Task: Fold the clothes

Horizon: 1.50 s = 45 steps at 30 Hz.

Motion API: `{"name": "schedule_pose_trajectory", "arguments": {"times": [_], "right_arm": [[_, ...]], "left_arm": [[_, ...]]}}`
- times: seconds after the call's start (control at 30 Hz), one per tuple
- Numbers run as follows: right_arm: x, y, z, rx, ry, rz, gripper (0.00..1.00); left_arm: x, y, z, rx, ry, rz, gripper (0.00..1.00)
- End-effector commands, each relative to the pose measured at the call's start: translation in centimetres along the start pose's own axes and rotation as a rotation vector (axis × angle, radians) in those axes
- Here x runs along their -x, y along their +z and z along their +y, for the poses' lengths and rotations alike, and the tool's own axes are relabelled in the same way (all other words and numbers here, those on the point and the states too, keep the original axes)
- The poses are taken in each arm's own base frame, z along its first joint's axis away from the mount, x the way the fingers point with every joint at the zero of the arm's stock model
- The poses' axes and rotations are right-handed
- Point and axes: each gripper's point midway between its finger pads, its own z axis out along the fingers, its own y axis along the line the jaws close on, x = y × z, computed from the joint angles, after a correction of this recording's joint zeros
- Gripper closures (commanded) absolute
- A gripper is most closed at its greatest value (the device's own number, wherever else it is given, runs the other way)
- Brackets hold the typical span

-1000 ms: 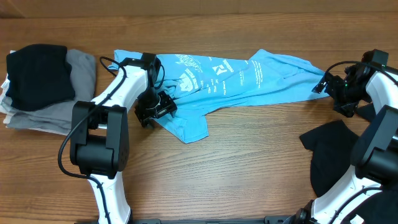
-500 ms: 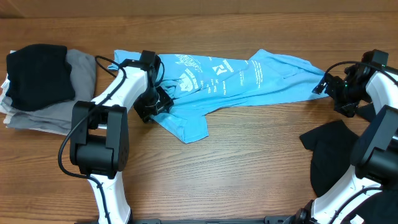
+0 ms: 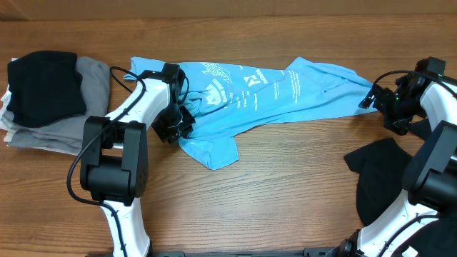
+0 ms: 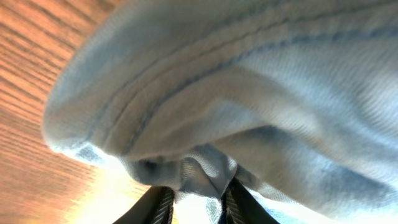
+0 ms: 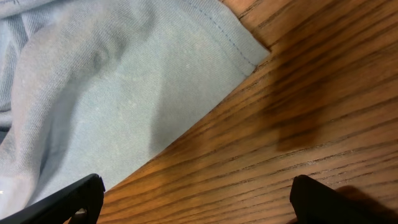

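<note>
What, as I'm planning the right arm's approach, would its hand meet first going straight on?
Probably bare table, beside the hem of the blue T-shirt; depth is unclear, so the open right hand might catch fabric.

Entry: sky-blue T-shirt (image 3: 307,89), seen from the overhead view. White printing stood on the upward face of the fabric, toward its left half.

- One large white character (image 3: 253,77), set at a tilt, looked like an "R". The reading was uncertain.
- Rows of small white print (image 3: 294,86) ran to the right of it, too small to read.
- A white emblem (image 3: 214,91) with fine lettering lay to the left, illegible.

Both wrist views showed no readable text.
</note>
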Motion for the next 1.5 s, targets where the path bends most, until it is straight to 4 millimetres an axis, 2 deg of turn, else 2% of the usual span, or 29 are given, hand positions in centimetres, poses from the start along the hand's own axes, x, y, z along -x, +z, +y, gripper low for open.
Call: {"name": "schedule_pose_trajectory", "arguments": {"times": [0.0,0.17,0.2,0.27,0.47,0.5,0.53,0.77,0.93,1.13,1.27,1.47], "right_arm": [[0.3,-0.9,0.1,0.001,-0.011,-0.025,0.00],[0.3,-0.9,0.1,0.001,-0.011,-0.025,0.00],[0.3,-0.9,0.1,0.001,-0.011,-0.025,0.00],[0.3,-0.9,0.1,0.001,-0.011,-0.026,0.00],[0.3,-0.9,0.1,0.001,-0.011,-0.026,0.00],[0.3,-0.9,0.1,0.001,-0.011,-0.026,0.00],[0.3,-0.9,0.1,0.001,-0.011,-0.025,0.00],[-0.2,-0.5,-0.1,-0.002,-0.011,-0.008,0.00],[-1.1,1.5,-0.5,0.011,-0.003,-0.003,0.00],[-1.0,3.1,-0.5,0.029,0.005,-0.038,0.01],[-0.4,3.9,0.5,0.068,0.001,-0.084,0.06],[-1.1,4.6,2.2,0.076,-0.042,-0.077,0.14]], "left_arm": [[-0.5,0.1,1.3,0.052,0.028,0.004,0.70],[-1.0,0.0,1.8,0.073,0.025,0.025,0.72],[-1.1,0.0,1.9,0.076,0.024,0.029,0.78],[-1.2,0.0,2.0,0.081,0.024,0.034,0.84],[-1.3,0.0,2.1,0.084,0.031,0.036,0.85],[-1.3,0.0,2.1,0.084,0.031,0.036,0.93],[-1.3,0.0,2.1,0.086,0.033,0.039,0.96],[-2.0,-0.3,3.8,0.160,0.074,0.062,0.96],[-2.0,-0.4,4.5,0.197,0.097,0.060,0.96],[-2.0,-0.4,4.5,0.196,0.100,0.060,0.96],[-2.0,-0.4,4.5,0.198,0.100,0.060,0.96],[-1.9,-0.4,4.5,0.199,0.101,0.056,0.96]]}}
